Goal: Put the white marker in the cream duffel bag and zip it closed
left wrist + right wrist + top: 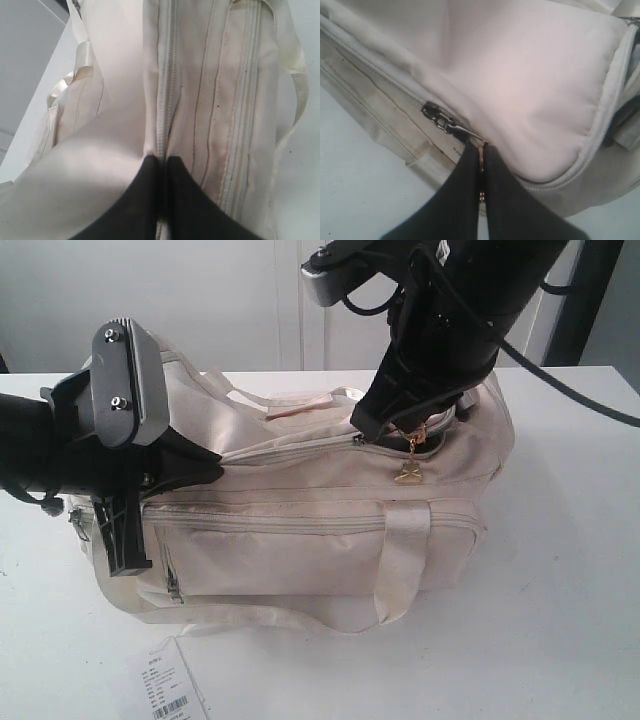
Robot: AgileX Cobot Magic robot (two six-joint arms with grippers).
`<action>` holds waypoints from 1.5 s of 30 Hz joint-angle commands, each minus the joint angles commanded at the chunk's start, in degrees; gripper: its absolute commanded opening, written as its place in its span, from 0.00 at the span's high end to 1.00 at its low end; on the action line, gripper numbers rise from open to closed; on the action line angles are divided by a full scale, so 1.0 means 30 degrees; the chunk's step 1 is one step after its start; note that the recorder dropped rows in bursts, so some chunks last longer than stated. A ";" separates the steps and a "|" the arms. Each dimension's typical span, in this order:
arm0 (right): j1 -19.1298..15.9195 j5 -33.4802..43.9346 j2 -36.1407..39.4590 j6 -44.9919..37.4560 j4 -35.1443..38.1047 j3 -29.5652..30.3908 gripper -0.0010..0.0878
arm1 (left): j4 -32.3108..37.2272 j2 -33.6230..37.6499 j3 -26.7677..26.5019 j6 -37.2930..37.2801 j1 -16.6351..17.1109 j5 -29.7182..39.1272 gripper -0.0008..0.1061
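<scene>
At the left end of the cream duffel bag [300, 540], the left gripper [205, 468] has its jaws closed together on the bag's top seam. The left wrist view shows the black fingers [185, 200] meeting on the fabric right at the closed zipper line. This arm's grey camera mount [125, 385] hides the bag's left end from the exterior view. A white paper barcode tag [165, 692] lies on the table just below the bag's left front corner.

The bag sits upright with its front zip pocket [300, 523] closed and a shiny strap handle [400, 560] draped over the front. The white marker shows in no view.

At the bag's top right, the right gripper [378, 433] comes down from above, its jaws pressed tight on the zipper pull [481, 162]. The grey slider [436, 116] sits just beyond the fingertips. Left of the slider the zip is closed, and right of the gripper a dark gap shows. A gold charm [408, 473] hangs just below the gripper. The black arm covers part of the bag's top, and a black cable [580, 390] trails off to the right of the bag.

The bag rests on a plain white table [560, 590], and a white wall [200, 300] stands behind it.
</scene>
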 joint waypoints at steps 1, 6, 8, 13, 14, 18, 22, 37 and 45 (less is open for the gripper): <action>-0.0073 0.0000 -0.0077 -0.0035 0.0000 0.0239 0.99 | 0.0000 0.0000 0.0000 0.0000 0.0000 0.0000 0.99; -0.0786 0.0000 -0.0246 -0.0035 0.0000 0.1057 0.99 | 0.0000 0.0000 0.0000 -0.0075 0.0000 0.0009 0.99; -0.0983 0.0000 -0.0246 -0.0035 0.0000 0.1097 0.99 | 0.0000 0.0000 0.0000 -0.0112 0.0000 0.0009 0.99; -0.0977 0.0000 -0.0246 -0.0300 -0.0038 0.1097 0.99 | 0.0000 0.0000 0.0000 -0.0112 0.0000 0.0009 0.99; -0.0977 0.0000 -0.0246 -0.0418 -0.0033 0.1097 0.99 | 0.0000 0.0000 0.0000 -0.0112 0.0000 0.0009 0.99; -0.0977 0.0000 -0.0246 -0.0495 -0.1325 0.1097 0.99 | 0.0000 0.0000 0.0000 -0.0154 0.0000 0.0009 0.99; -0.1249 0.0000 -0.0246 -0.0448 -0.1594 0.1097 0.99 | 0.0000 0.0000 0.0000 -0.0154 0.0000 0.0009 0.99; -0.2649 0.0000 -0.0246 -0.0551 -0.1513 0.1097 0.99 | 0.0000 0.0000 0.0000 -0.0152 0.0000 0.0228 0.99; -0.2849 0.0000 -0.0246 -0.0551 -0.1136 0.1097 0.99 | 0.0000 0.0000 0.0000 -0.0520 0.0000 0.0269 0.99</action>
